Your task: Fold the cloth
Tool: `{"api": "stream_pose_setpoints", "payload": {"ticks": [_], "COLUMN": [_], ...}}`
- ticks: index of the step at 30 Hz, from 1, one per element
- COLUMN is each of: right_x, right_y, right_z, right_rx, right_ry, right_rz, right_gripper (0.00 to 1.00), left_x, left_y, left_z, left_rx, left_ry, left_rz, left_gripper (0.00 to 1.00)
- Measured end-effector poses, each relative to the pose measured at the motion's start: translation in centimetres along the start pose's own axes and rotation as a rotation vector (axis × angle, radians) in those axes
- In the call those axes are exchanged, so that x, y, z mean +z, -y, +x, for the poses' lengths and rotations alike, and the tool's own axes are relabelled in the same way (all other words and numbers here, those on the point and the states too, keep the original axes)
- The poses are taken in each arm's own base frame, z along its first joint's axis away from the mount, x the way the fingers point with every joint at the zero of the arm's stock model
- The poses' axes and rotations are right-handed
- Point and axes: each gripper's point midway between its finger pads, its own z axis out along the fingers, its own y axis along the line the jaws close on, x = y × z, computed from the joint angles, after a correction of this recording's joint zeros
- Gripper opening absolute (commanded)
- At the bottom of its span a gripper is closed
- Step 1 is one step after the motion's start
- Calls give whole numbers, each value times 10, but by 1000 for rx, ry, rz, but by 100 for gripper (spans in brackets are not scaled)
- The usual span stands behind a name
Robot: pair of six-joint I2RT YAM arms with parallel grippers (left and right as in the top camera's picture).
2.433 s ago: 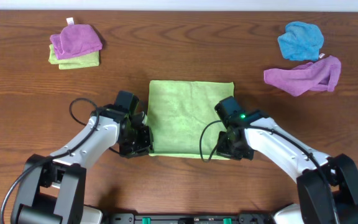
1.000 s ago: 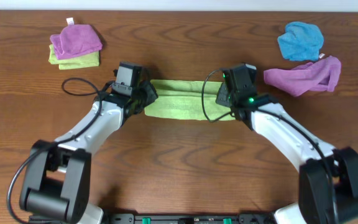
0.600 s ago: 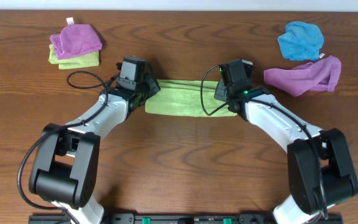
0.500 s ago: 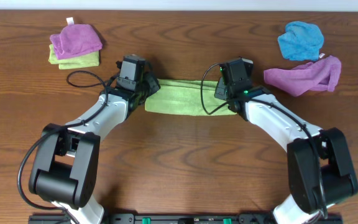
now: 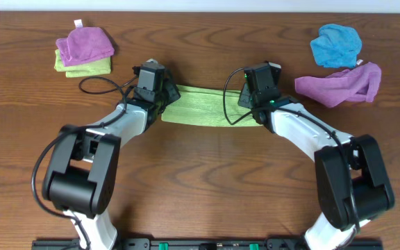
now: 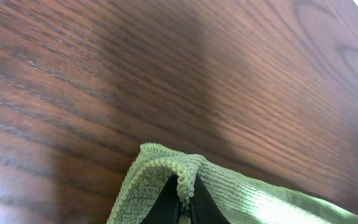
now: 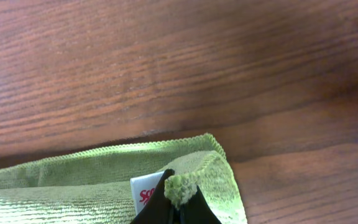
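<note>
Cloth now lies doubled into a strip between both grippers, its near edge carried to the far edge. Left gripper and right gripper stay clamped on its corners. The first fold seems nearly complete.

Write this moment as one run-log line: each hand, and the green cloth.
left hand: shut on cloth corner | right hand: shut on cloth corner by tag | cloth: narrow strip on table

The white tag on the cloth is half hidden, print unreadable.
</note>
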Motion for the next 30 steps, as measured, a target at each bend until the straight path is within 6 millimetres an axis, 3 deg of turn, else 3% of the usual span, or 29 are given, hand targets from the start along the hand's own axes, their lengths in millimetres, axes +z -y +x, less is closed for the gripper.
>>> {"api": "stream_pose_setpoints", "payload": {"ticks": [5, 7, 10, 13, 16, 21, 23, 25, 28, 29, 30], "right_x": [2, 4, 6, 7, 7, 5, -2, -20, -52, -64, -73], "right_y": [0, 1, 11, 27, 35, 37, 37, 37, 34, 34, 33], "right_z": [1, 4, 3, -4, -7, -6, -8, -15, -28, -30, -32], "right_rx": [-1, -3, -13, -6, -1, -5, -3, 7, 35, 47, 61], "right_ry": [-3, -9, -6, 10, 18, 12, 13, 21, 41, 41, 42], "right_rz": [2, 7, 46, 96, 122, 134, 132, 119, 85, 69, 54], "right_gripper": [1, 6, 32, 45, 50, 73, 82, 99, 99, 99, 99], "left_x": [9, 9, 9, 8, 6, 1, -5, -16, -40, -46, -54], "left_y": [-6, -6, -10, -21, -24, -22, -19, -12, 8, 14, 21], "left_z": [6, 5, 1, -9, -15, -17, -18, -21, -24, -24, -24], "left_rx": [-1, -1, 7, -4, 9, 26, 30, 32, 34, 29, 22], "left_ry": [-12, -10, 9, 40, 61, 64, 61, 57, 39, 30, 22], "left_rz": [-11, -9, -29, -63, -74, -79, -80, -65, 0, 19, 45], "left_gripper": [6, 11, 36, 70, 85, 86, 91, 92, 90, 86, 75]}}
